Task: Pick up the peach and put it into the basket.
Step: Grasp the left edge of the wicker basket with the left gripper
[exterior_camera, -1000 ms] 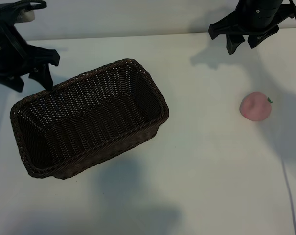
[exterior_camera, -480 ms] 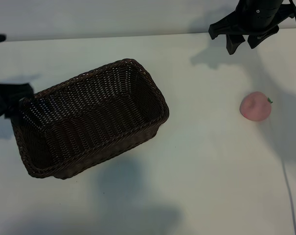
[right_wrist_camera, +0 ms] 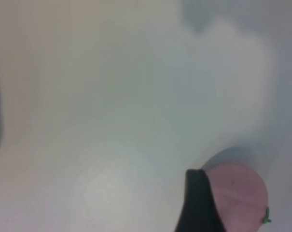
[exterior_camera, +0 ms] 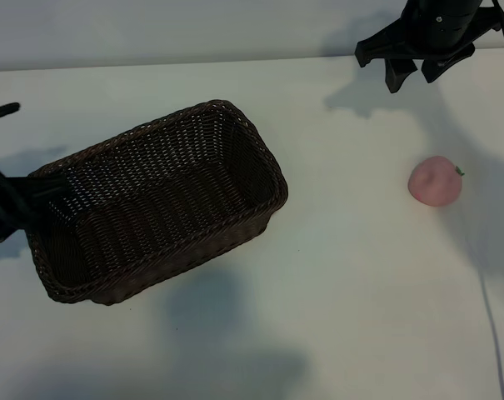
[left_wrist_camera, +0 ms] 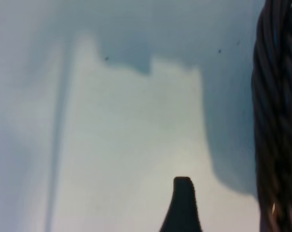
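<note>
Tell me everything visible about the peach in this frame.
The peach is a small, round, matte pink fruit with a shallow crease down its face and a tiny green stem on the side away from the basket. It rests on the white table, well clear of the basket and not yet inside it. Nothing touches it; the right gripper hangs open above and behind it.
</note>
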`<state>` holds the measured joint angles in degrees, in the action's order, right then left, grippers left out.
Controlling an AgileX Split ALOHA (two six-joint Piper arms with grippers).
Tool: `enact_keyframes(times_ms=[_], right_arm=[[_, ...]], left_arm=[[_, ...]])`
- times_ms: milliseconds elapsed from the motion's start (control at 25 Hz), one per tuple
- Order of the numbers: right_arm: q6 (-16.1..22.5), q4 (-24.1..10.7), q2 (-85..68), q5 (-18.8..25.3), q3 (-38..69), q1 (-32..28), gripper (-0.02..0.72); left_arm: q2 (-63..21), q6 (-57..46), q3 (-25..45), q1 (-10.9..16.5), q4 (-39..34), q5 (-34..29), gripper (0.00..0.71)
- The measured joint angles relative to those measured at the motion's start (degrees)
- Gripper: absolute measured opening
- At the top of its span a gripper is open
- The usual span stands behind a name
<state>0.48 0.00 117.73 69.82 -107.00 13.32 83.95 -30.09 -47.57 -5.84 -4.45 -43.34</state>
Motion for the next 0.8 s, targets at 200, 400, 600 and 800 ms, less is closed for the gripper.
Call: enact_keyframes(times_ms=[200, 400, 600, 800], right_arm=[[0.0, 0.0, 0.0, 0.0, 0.0, 0.0, 0.483], [0.0, 0.0, 0.0, 0.0, 0.0, 0.0, 0.483], [0.0, 0.0, 0.0, 0.0, 0.0, 0.0, 0.483], [0.0, 0.0, 0.0, 0.0, 0.0, 0.0, 0.483]], left_arm=[[5.1, 1.5, 0.0, 0.0, 3.6, 5.2, 0.592], [10.4, 7.0, 0.0, 0.0, 9.3, 8.5, 0.592], [14.1, 8.8, 0.0, 0.0, 11.0, 9.8, 0.592], [14.6, 8.7, 0.0, 0.0, 11.1, 10.6, 0.553]])
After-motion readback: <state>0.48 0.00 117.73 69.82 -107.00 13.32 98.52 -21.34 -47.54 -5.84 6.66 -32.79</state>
